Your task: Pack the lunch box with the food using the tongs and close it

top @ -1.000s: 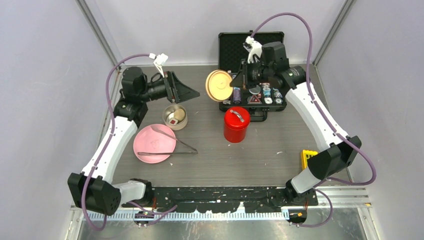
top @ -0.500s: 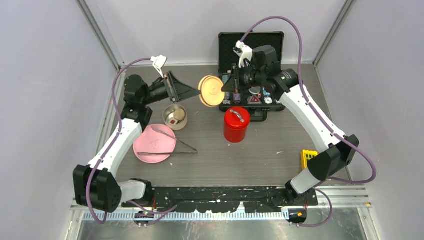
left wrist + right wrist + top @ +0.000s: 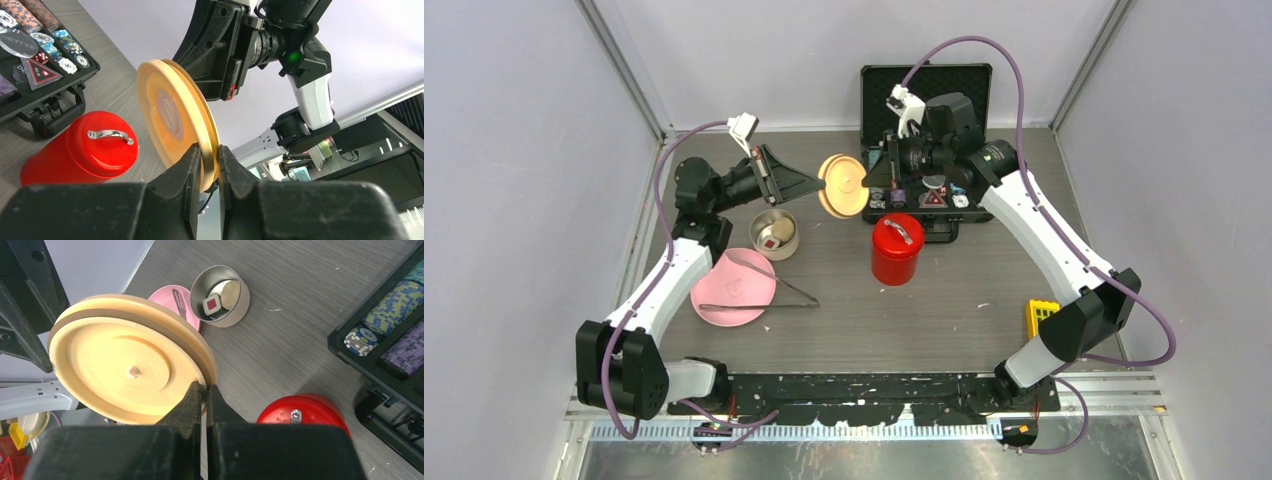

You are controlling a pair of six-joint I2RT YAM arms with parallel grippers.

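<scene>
**Now both pairs of fingers share the beige lid**

From above, we see the beige lid (image 3: 844, 186) held on edge in the air. The left fingers (image 3: 817, 184) are at one side of its rim and the right fingers (image 3: 872, 180) at the other. Just below the left fingers the steel bowl (image 3: 775, 233) stands open on the counter (image 3: 964, 300). The red canister (image 3: 896, 250), lidded, stands below the right fingers. The tongs (image 3: 774, 290) lie across the pink plate (image 3: 724, 295), well apart from both pairs.

From the left wrist, our left fingers (image 3: 210, 152) sit one on each face of the lid's rim. They look clenched on it, though only shallowly.

From the right wrist, the right fingers (image 3: 205, 390) are pinched tight on the rim. Beyond them the bowl (image 3: 235, 310) holds a white cube (image 3: 212, 303) with a red centre and a pale lump (image 3: 230, 291).

We judge the lid stiff, light and smooth, so an edge pinch may let it swivel. A deeper hold across the stepped rim should be safer. The bowl looks light too, and may skate when the lid is pressed on.
</scene>
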